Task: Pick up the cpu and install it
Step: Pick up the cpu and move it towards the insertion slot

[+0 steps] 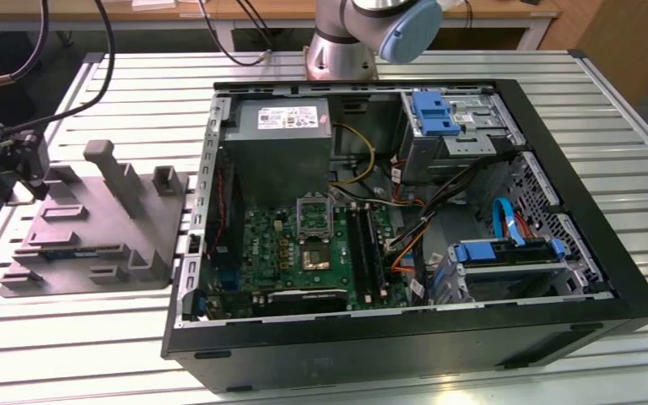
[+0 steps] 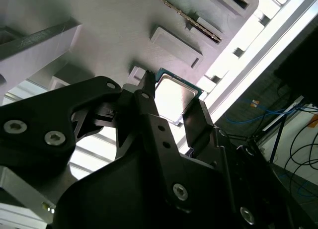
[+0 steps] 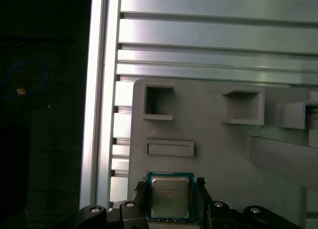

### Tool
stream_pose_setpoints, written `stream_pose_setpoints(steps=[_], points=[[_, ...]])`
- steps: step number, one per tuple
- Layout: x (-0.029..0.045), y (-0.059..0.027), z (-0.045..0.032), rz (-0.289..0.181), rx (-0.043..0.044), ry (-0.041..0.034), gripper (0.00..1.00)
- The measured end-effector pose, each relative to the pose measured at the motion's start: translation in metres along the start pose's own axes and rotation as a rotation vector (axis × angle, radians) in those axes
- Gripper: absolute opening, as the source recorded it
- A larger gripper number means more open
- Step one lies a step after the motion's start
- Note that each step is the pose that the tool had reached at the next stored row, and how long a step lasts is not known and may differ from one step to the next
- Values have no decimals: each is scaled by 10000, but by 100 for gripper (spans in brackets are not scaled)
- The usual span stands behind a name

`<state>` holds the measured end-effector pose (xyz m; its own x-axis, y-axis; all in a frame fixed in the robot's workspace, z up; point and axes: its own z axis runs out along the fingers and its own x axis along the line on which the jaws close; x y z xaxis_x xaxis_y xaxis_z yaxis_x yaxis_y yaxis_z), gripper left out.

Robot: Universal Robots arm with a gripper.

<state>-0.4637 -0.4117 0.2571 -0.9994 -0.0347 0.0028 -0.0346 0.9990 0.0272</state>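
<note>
On the slatted tabletop (image 1: 77, 354), the open computer case (image 1: 414, 337) stands toward the exterior view's right, close beside the grey-purple fixture (image 1: 88, 236) at its left. Over that fixture the end effector (image 3: 170, 189) is poised. In both wrist views the cpu (image 3: 170, 199), flat and square, is seen pinched by opposite edges directly between its fingers (image 3: 141, 195).

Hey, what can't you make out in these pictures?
- One edge of the cpu, first wrist view: covered by the end effector.
- Whether the cpu rests on the fixture or is lifted, both wrist views: contact hidden beneath it.
- Contacts of the socket, exterior view: too small.
</note>
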Motion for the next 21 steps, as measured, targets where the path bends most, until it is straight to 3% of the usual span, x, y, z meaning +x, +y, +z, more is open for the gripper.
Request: stream_pose_setpoints(steps=[21], points=[[0, 1, -42, 0, 0, -1, 47]])
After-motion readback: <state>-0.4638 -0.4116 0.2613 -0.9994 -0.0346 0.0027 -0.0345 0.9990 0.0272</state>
